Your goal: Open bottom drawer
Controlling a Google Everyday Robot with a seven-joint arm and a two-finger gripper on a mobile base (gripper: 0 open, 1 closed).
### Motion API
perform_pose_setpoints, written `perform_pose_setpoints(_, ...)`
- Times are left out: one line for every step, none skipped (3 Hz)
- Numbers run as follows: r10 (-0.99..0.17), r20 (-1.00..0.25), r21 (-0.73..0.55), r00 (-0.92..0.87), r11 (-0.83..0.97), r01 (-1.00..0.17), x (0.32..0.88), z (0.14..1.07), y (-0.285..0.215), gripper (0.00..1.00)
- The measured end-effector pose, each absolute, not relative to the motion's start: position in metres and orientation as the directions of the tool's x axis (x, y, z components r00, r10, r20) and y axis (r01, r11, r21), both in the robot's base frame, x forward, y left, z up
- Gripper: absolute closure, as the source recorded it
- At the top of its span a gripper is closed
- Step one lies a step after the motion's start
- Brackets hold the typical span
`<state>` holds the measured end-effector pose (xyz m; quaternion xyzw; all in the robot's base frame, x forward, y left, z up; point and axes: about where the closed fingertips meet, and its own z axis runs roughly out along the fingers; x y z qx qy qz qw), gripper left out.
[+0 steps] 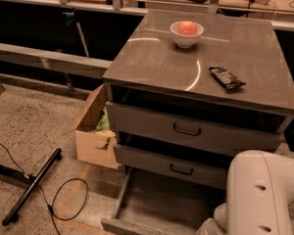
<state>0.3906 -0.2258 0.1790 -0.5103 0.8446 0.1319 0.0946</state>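
The bottom drawer [157,199] of the grey cabinet stands pulled far out toward me, and its plain grey inside shows. Its front edge [120,226] reaches the lower border of the camera view, and its handle is out of view. My white arm [264,195] fills the lower right corner, with the wrist [210,226] low beside the drawer's right part. My gripper lies below the picture's lower edge, past the wrist, and does not show.
The medium drawer [171,166] and tall top drawer [186,129] are slightly out. On the cabinet top [152,62] stand a white bowl [186,33] and a black packet [226,78]. A cardboard box [93,131] sits left of the cabinet. A black bar [32,187] and cable [68,199] lie on the floor.
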Motion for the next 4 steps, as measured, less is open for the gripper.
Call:
perform_pose_setpoints(-0.827, -0.273, 0.170, -0.491, 0.461, -0.871, 0.365, 0.182, -0.222, 1.00)
perform_pose_setpoints(-0.813, -0.279, 0.167, -0.511, 0.483, -0.859, 0.352, 0.189, -0.219, 1.00)
perform_pose_setpoints(-0.806, -0.338, 0.087, -0.486, 0.487, -0.869, 0.368, 0.205, -0.224, 1.00)
perform_pose_setpoints(-0.801, -0.343, -0.035, -0.491, 0.533, -0.845, 0.376, 0.233, -0.261, 1.00)
